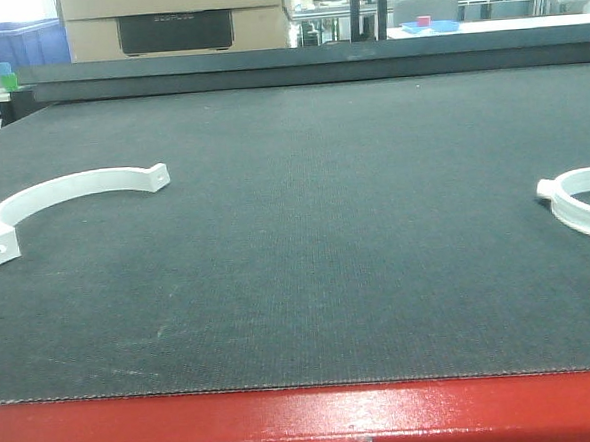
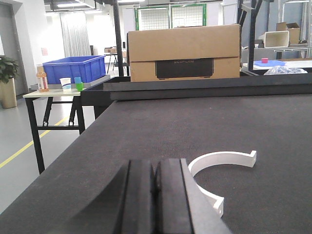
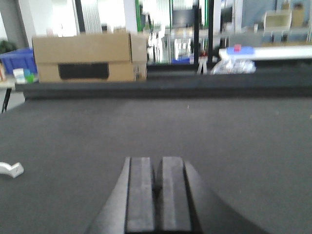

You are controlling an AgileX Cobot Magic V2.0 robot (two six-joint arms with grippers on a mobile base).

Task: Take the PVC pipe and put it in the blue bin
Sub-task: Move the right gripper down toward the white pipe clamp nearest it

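Pressed flat together with no gap between them, the left gripper's (image 2: 156, 164) fingers (image 2: 141, 195) hold nothing; the right gripper's (image 3: 156, 161) fingers (image 3: 171, 195) are likewise closed on themselves and empty, though that view is blurred.

Just beside the left fingertips, toward the lower right of the left wrist frame, lies the white PVC half-ring (image 2: 220, 165), flat on the dark mat (image 2: 146, 131) with its open side turned toward the right of the frame. The front view shows it at the left (image 1: 73, 197) and a second PVC ring (image 1: 587, 207) cut by the right edge. A white tip (image 3: 10, 169) shows at the lower left of the right wrist frame; which piece it belongs to cannot be told.

The risks, as I judge them: the jaws must spread before any descent, or they will only shove the half-ring along the mat. It sits off the finger line, so a straight approach would miss it. Its band is thin and curved, so a pinch near one end could let it swing or slip out.

The blue bin (image 2: 74, 68) stands well apart on a side table (image 2: 48, 93) at the upper left, beyond the mat's corner. A raised dark rail (image 2: 204, 87) and a cardboard box (image 2: 184, 52) line the far edge; a low carry could clip the rail.
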